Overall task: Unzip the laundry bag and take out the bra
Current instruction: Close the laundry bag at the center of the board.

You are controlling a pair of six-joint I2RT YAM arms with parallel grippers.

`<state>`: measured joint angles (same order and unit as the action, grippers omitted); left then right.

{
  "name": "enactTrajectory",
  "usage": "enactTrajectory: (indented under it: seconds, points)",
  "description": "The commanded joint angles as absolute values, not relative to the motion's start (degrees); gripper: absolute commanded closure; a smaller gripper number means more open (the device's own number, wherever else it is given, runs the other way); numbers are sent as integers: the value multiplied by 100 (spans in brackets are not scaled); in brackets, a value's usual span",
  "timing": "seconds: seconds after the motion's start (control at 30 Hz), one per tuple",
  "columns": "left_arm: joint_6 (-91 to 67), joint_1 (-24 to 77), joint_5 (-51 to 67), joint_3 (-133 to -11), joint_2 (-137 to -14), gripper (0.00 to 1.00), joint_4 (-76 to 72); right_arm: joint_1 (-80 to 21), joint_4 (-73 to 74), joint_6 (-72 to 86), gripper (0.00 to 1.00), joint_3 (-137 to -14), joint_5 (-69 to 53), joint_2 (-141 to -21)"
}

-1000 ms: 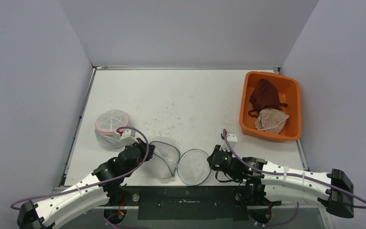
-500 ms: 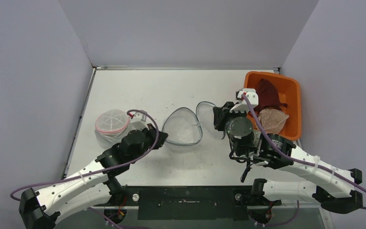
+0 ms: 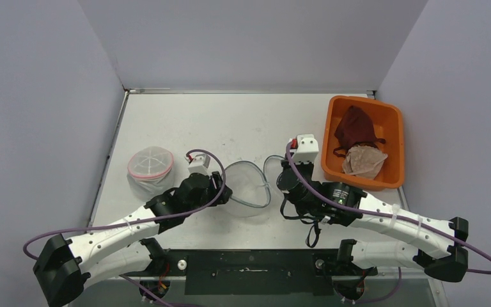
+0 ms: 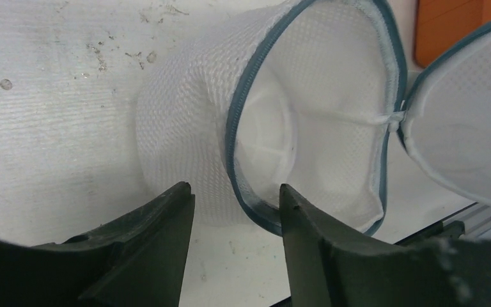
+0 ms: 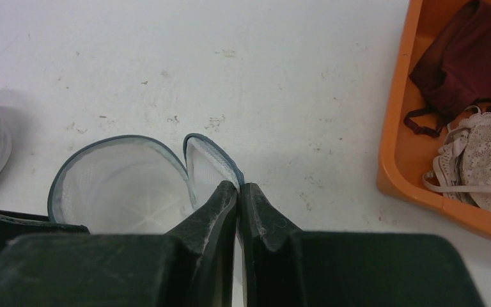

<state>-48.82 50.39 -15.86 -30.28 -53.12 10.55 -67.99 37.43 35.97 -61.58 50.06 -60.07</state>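
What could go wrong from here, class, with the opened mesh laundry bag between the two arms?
1. The left fingers stand apart at the laundry bag rim, so only the right fingers, shut on its other half, hold it; that thin pinch might slip.
2. The left arm lies close to the pink-rimmed bag and could knock it.

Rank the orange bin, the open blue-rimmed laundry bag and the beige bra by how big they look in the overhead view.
Largest: orange bin.
Then the open blue-rimmed laundry bag, partly hidden.
Smallest: beige bra.
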Motion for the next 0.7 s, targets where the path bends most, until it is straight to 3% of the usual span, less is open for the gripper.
enactTrajectory:
  seconds: [0.0, 0.1, 0.33, 0.67]
  points:
    - [-4711, 5000, -1475, -3644, -5545, 46, 1383, -6842, 3665, 3677, 95, -6318, 5039, -6046]
    - [-4681, 4999, -1531, -3843, -5629, 38, 1650, -6847, 3628, 3695, 95, -6316, 4959, -6113]
    - [-4585, 4993, -1714, -4192, -5457, 37, 2120, -6847, 3577, 3718, 95, -6284, 4866, -6141]
    - [-4261, 4994, -1938, -4813, -6278, 56, 2564, -6877, 3466, 3546, 95, -6467, 4661, -6303]
